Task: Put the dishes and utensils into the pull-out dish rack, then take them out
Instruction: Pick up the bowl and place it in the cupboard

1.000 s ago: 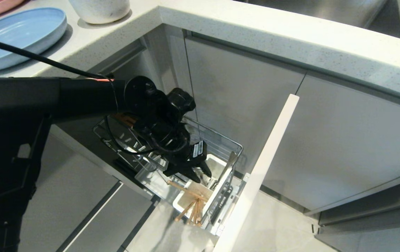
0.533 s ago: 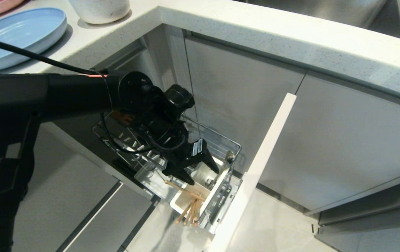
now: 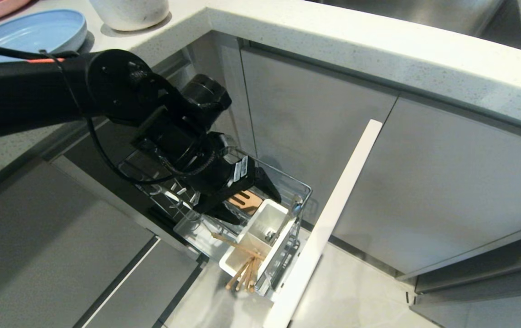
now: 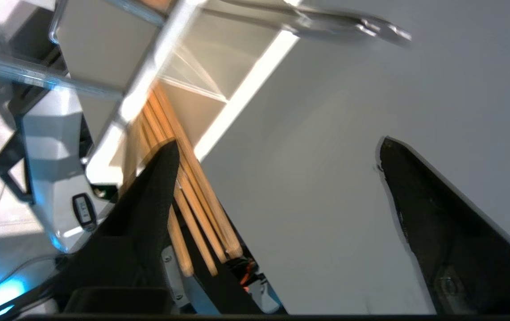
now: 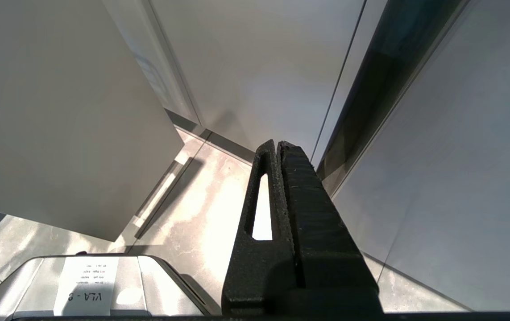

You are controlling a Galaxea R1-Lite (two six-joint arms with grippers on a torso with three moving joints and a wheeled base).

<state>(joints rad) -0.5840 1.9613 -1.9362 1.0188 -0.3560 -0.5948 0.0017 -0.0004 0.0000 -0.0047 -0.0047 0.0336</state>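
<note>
Two bare plates (image 3: 23, 34) on counter (image 3: 379, 54); L hand (image 3: 253, 200) above caddy (image 3: 260, 228).

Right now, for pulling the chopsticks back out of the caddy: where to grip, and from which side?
Probably the free upper ends of the chopsticks, which lean together out over the outer end of the white caddy, near the door front. Come down from above with the jaws straddling the bundle across its width; the lower ends sit inside the caddy walls. The left tool hangs open over the rack.
</note>
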